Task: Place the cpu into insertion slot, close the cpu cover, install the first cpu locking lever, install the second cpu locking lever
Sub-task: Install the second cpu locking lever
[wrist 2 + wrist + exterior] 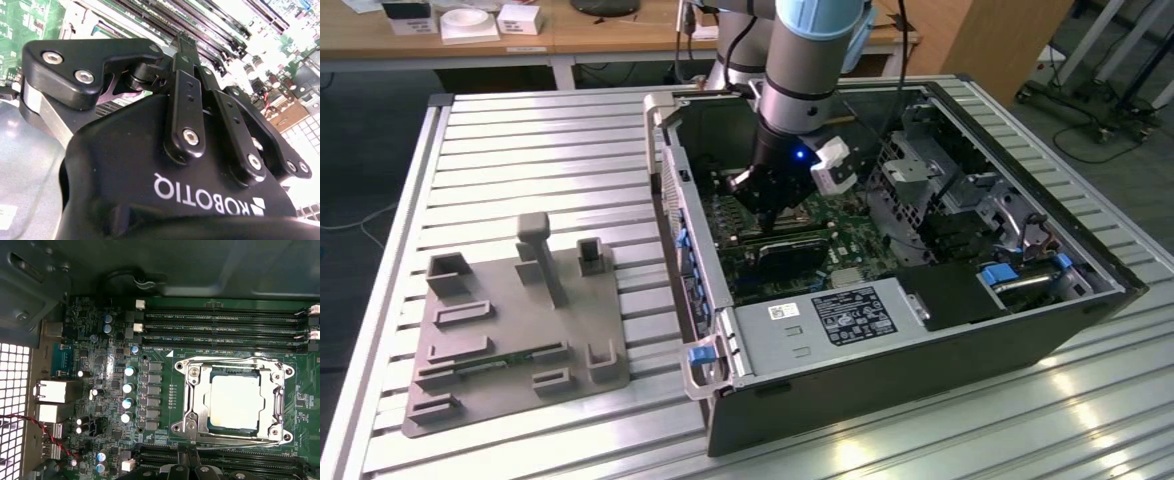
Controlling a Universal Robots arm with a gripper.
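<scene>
Cpu (235, 401) seated in insertion slot (192, 405), cpu cover (272, 402) down.
Gripper (781, 222) shut and empty, hovering close; a misjudged descent could scrape memory slots (225, 330).

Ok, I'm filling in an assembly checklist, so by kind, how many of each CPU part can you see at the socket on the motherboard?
cpu: 1
cpu cover: 1
insertion slot: 1
cpu locking lever: 2
Total: 5

The cpu (235, 401) lies in the insertion slot (196, 405).
</scene>
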